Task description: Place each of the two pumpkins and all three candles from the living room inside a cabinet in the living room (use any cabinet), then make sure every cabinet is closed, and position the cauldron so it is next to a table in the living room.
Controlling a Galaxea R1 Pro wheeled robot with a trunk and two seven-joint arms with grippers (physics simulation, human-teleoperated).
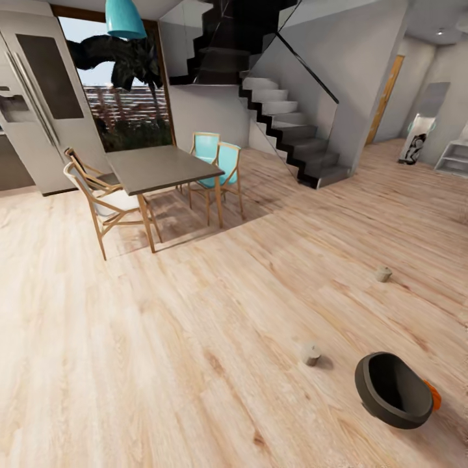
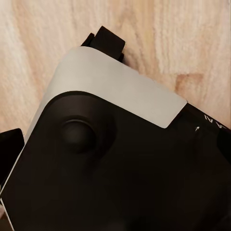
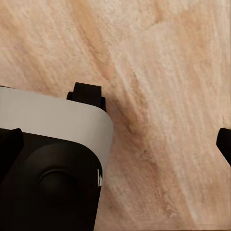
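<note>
Standing upright on the wooden floor (image 1: 195, 364): cauldron (image 1: 392, 390), pumpkin (image 1: 433, 394) touching behind, two candles (image 1: 311, 354) nearby. Pincer states: both open.

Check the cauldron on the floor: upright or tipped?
Upright. The cauldron stands upright on the wood floor, mouth facing up, empty inside; an orange pumpkin peeks out behind it.

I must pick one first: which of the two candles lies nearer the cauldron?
The candle just left of the cauldron; the other candle lies farther back.
</note>
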